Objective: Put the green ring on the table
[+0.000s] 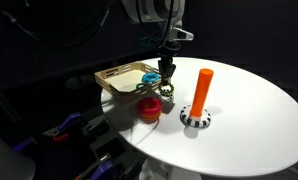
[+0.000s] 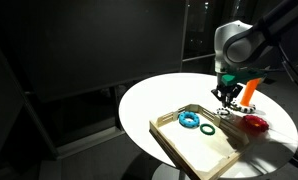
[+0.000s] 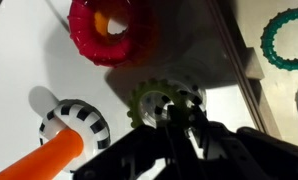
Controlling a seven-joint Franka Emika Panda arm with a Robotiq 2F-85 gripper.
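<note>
The green ring (image 3: 161,100) is small, light green and knobbly, with a central hole. It is held in my gripper, above the white table (image 1: 249,130), between the tan tray and the red ring (image 1: 149,108). It also shows in both exterior views (image 1: 166,92) (image 2: 223,112). My gripper (image 3: 179,122) points straight down over it, and its fingers look closed on the ring's near rim. The gripper shows in both exterior views (image 1: 168,76) (image 2: 226,97).
A tan wooden tray (image 2: 194,148) holds a blue ring (image 2: 188,120) and a dark teal ring (image 2: 208,128). An orange peg (image 1: 202,86) stands in a black-and-white checkered ring (image 1: 195,119) to one side. The table's edge is near the red ring.
</note>
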